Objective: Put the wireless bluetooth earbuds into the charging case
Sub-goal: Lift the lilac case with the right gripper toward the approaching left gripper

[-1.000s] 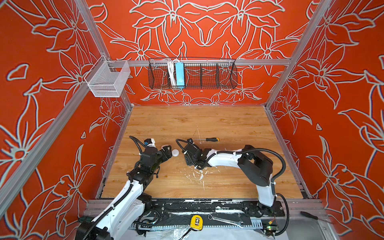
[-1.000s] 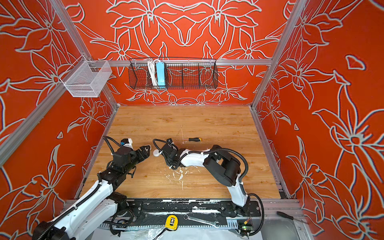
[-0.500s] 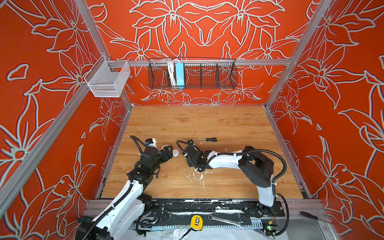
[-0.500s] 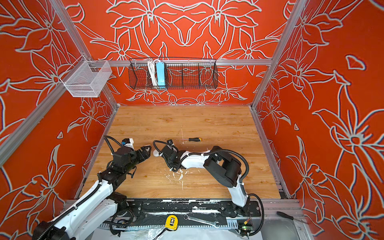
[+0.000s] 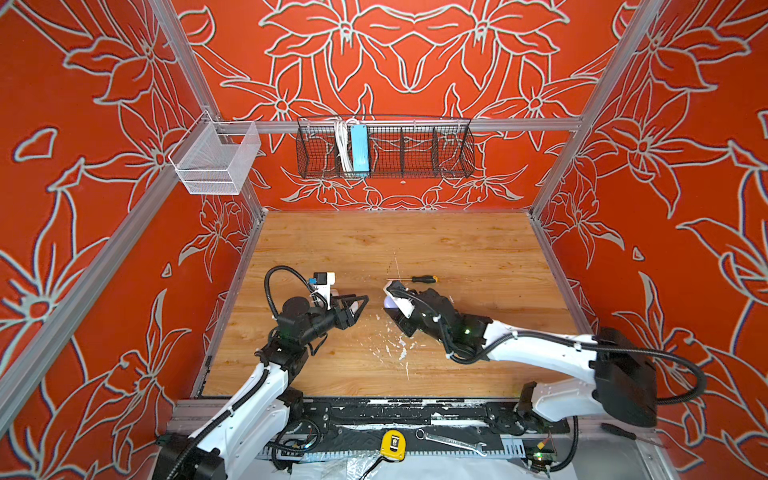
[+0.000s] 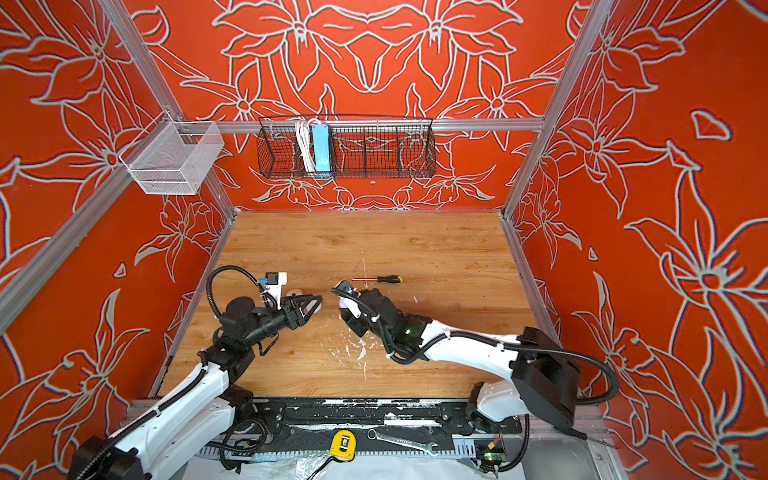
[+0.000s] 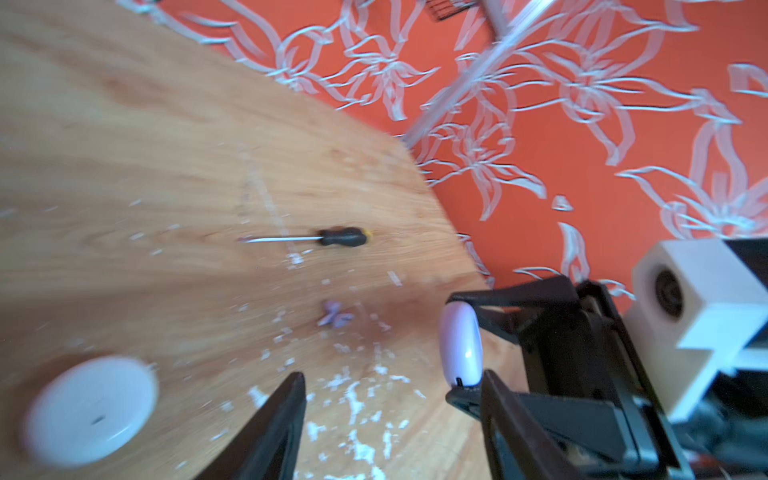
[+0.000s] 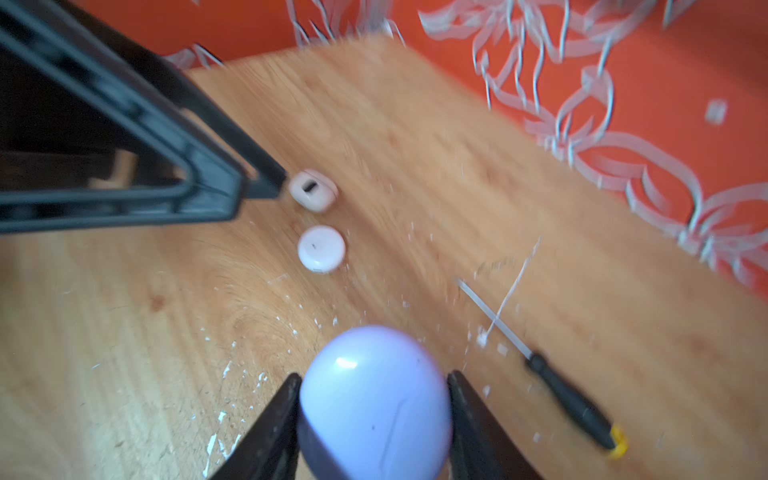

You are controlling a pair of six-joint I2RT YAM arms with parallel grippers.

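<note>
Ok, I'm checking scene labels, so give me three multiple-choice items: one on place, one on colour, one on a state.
1. The screwdriver is: A held aloft; B flat on the table; C standing upright.
2. The held case is: A lilac; B green; C black.
3. The right gripper is: A shut on the case; B open, empty; C out of view.
Key: B, it lies on the wood; A, the right wrist view shows lilac; A, its fingers press both sides.
</note>
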